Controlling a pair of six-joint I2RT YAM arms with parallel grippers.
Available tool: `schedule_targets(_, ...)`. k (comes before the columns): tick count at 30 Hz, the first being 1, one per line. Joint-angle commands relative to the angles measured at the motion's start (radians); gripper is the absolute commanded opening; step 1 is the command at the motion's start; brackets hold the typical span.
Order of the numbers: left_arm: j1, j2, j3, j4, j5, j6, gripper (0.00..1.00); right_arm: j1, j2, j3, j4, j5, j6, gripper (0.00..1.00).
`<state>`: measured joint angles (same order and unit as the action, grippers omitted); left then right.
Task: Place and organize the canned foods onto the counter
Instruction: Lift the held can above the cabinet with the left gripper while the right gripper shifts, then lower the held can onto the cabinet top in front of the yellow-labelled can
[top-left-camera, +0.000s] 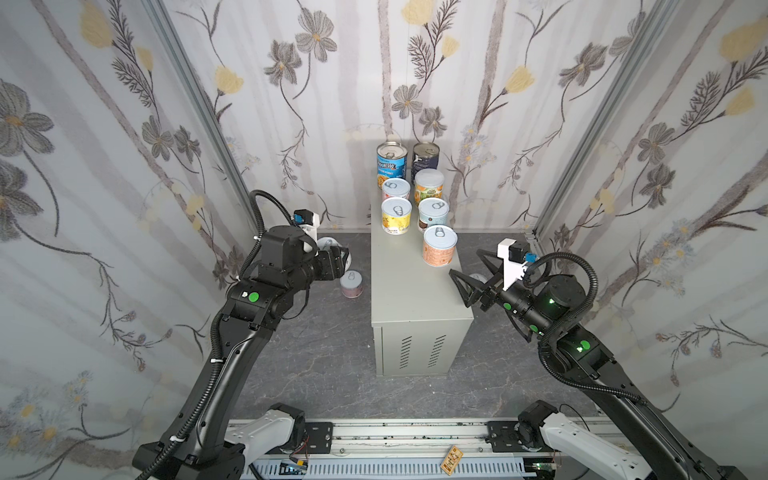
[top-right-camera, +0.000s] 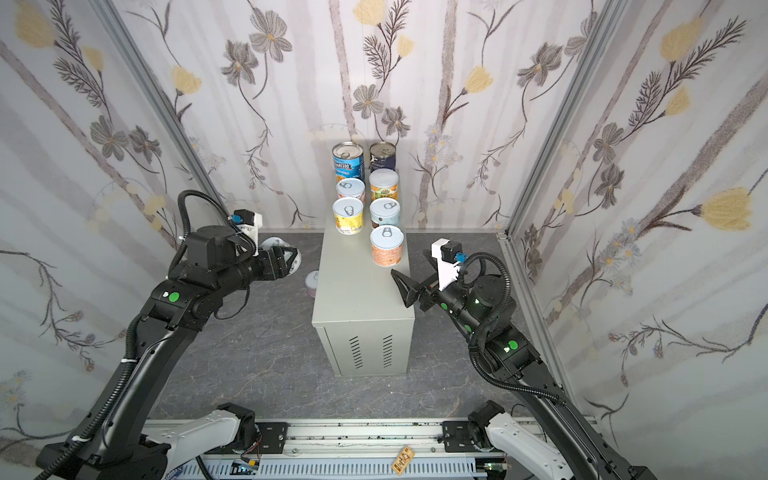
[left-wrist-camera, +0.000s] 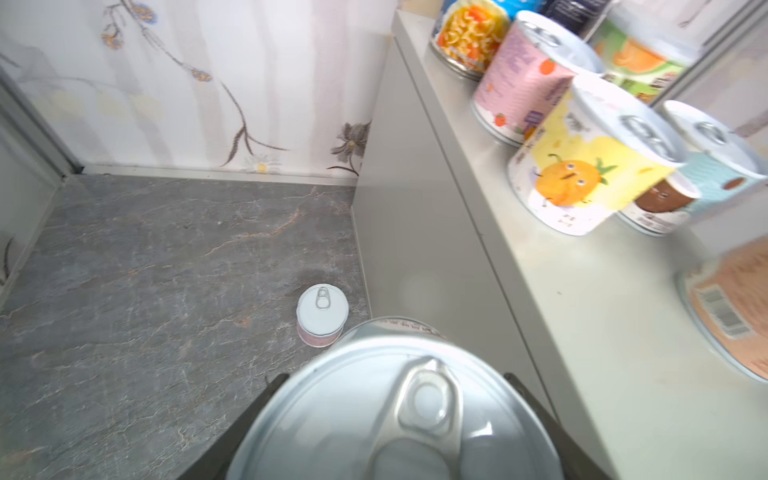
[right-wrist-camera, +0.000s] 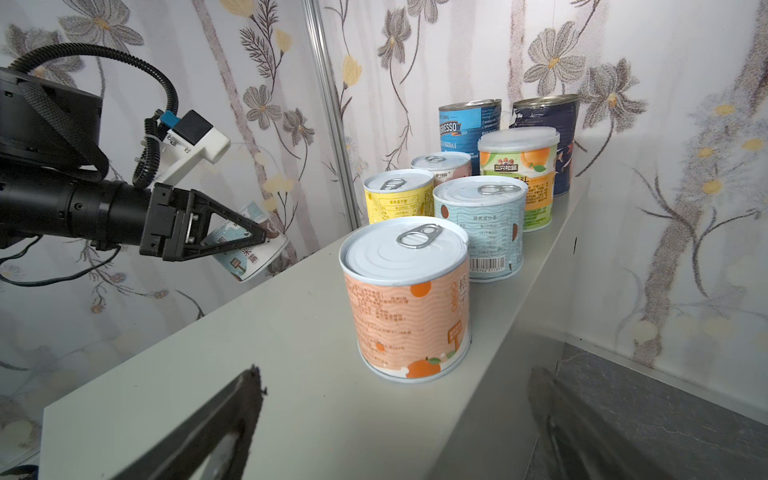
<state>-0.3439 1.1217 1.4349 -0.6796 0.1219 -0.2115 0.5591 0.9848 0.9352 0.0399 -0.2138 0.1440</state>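
Standing on the far half of the beige-grey metal cabinet worktop (top-left-camera: 409, 291) are seven cans in two rows: you have the tall blue Progresso can (top-left-camera: 391, 164) and tall dark navy can (top-left-camera: 425, 160) at the back, the short peach-labelled pull-tab can (top-left-camera: 439, 246) nearest. That peach can sits just beyond your right gripper (top-left-camera: 464, 262), which gapes wide and touches nothing. Your left gripper (right-wrist-camera: 262, 237) is clenched on a short blue-and-white labelled can (right-wrist-camera: 249, 257), tilted, above the dark grey marbled floor (top-left-camera: 311, 365) left of the worktop (not yet over it). A short pink-labelled can (top-left-camera: 351, 284) stands on that floor below. A pale round shape (top-left-camera: 477, 277) behind the right gripper is too covered to name.
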Motion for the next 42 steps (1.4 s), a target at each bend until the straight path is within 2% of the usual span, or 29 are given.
schedule_targets(1,-0.017,0.001,0.071,-0.017,0.122,0.064,0.00,0.001,-0.002,-0.005,0.016,0.016,-0.025,1.00)
schedule_targets(3,-0.038,0.025,0.119,-0.058,0.163,0.084,0.00,0.004,-0.011,-0.016,0.034,0.050,-0.024,1.00)
schedule_targets(11,-0.097,0.110,0.255,-0.171,0.186,0.137,0.00,0.004,-0.037,-0.064,0.080,0.054,-0.012,1.00)
schedule_targets(24,-0.209,0.276,0.446,-0.255,0.133,0.215,0.00,0.005,-0.077,-0.137,0.144,0.125,0.008,1.00)
schedule_targets(32,-0.242,0.383,0.593,-0.347,0.197,0.377,0.00,0.005,-0.089,-0.144,0.133,0.100,0.008,1.00)
schedule_targets(38,-0.271,0.475,0.737,-0.476,0.134,0.538,0.00,0.007,-0.100,-0.147,0.119,0.093,0.003,1.00)
schedule_targets(42,-0.277,0.544,0.833,-0.524,0.119,0.576,0.00,0.006,-0.103,-0.147,0.117,0.092,0.003,1.00)
